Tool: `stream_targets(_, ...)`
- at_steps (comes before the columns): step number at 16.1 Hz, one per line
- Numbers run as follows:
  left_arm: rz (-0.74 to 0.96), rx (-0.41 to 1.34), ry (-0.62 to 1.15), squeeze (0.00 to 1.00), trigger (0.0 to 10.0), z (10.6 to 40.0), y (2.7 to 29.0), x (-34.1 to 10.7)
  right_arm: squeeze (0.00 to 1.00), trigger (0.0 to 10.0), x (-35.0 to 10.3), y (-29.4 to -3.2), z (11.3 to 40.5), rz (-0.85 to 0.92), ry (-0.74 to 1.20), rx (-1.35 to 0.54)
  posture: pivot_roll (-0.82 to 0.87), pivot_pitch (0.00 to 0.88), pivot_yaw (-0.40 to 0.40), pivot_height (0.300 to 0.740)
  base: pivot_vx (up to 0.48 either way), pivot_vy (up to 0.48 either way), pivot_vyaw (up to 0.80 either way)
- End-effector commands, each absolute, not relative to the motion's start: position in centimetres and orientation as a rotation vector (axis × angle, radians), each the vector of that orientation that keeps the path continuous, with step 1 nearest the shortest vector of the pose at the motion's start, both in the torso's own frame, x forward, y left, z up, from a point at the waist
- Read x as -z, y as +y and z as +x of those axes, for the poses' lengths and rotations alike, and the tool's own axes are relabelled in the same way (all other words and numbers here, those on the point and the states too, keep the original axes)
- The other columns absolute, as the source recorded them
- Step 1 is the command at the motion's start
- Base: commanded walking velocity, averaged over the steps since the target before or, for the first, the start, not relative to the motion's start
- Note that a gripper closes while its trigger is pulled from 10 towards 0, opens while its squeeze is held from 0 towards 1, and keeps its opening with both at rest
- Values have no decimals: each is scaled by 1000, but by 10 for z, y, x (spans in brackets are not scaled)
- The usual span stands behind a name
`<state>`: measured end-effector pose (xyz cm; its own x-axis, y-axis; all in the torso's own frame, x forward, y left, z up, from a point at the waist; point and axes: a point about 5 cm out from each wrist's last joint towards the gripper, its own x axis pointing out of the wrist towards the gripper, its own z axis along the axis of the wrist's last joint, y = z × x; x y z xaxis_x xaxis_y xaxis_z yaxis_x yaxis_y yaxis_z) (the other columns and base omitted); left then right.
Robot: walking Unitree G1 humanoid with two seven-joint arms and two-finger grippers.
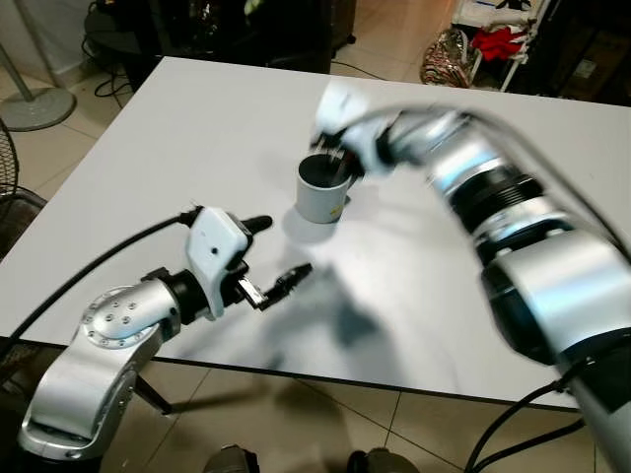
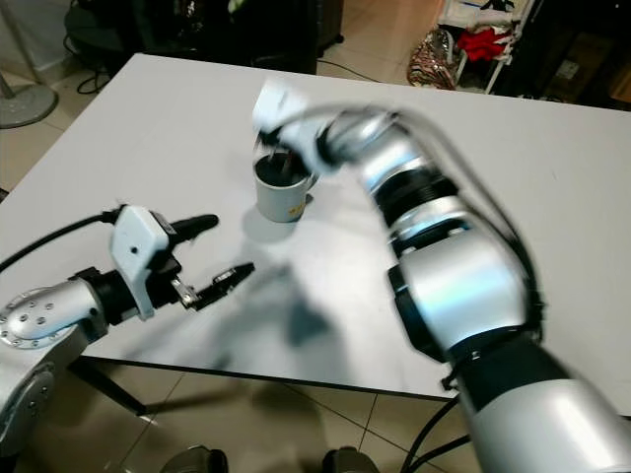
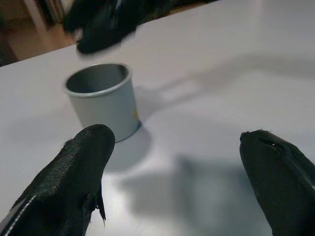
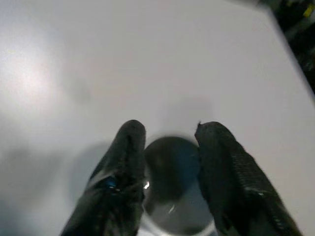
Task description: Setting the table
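White and broad, the table point(image 1: 197, 148) stands on a tiled floor point(image 1: 394, 30), with clutter along the room's far edge. Reaching across it, blurred, the right gripper point(image 1: 330, 158) hangs at the mouth of a grey cup point(image 1: 322, 194) near the table's middle, fingers a little apart above the rim, gripping nothing visibly. Near the front edge, the left gripper point(image 1: 279, 252) hovers spread wide, empty, pointing toward the cup.

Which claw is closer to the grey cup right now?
Right. The right claw hangs at the rim of the grey cup; the left claw hovers open, nearer the table's front edge.
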<state>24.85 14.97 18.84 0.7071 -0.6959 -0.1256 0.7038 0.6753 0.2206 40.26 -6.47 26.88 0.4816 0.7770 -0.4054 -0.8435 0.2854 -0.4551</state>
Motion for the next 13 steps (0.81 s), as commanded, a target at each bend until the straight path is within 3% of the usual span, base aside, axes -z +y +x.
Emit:
stream_targets(1,254,765,-9,0,10000,247,148,-194,1000,10000,-287,-66,400,-616,21,-1125,-23,41,-3,740,0,0,0)
stream_targets(5,128,643,-40,0,10000,246,146,-196,1000,10000,-283,-90,392,-403,-111,-1056,-34,26,24,740,0,0,0)
stream_targets(9,43,460,-45,0,10000,237,146,-189,1000,10000,-264,-117,346,-190,-230,-861,-41,19,32,740,0,0,0)
stream_targets(10,54,362,-28,145,10000,236,152,-181,1000,10000,-252,-120,329,-145,-226,-783,-47,24,36,740,0,0,0)
stream_targets(12,69,248,-3,141,10000,234,160,-171,1000,10000,-233,-122,303,-20,-227,-667,-60,29,43,740,0,0,0)
stream_targets(13,76,221,-19,149,10000,231,159,-171,0,10000,-201,-122,276,72,-174,-551,-52,36,29,740,0,0,0)
